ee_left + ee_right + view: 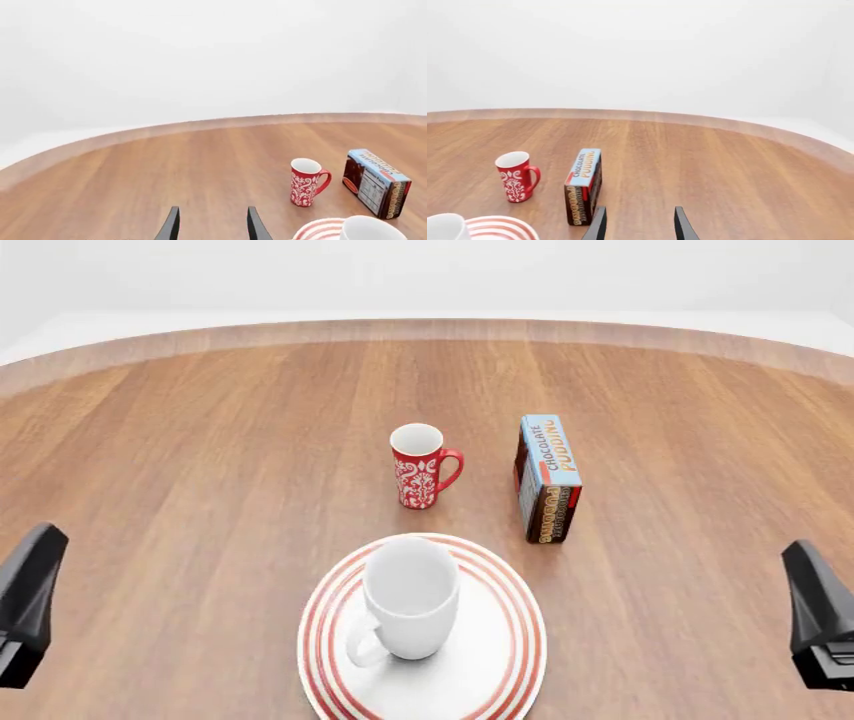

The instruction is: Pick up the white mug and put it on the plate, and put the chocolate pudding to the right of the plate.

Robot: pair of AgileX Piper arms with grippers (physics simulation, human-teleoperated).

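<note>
The white mug (407,597) stands upright on the plate (501,660) at the near middle of the table, its handle toward me. The chocolate pudding box (549,477) stands behind the plate and a little to its right. It also shows in the left wrist view (375,183) and the right wrist view (584,185). My left gripper (212,226) is open and empty at the near left, away from everything. My right gripper (639,225) is open and empty at the near right, short of the box.
A slim red mug with white pattern (422,466) stands behind the plate, left of the pudding box. The round wooden table's far edge (427,328) curves across the back.
</note>
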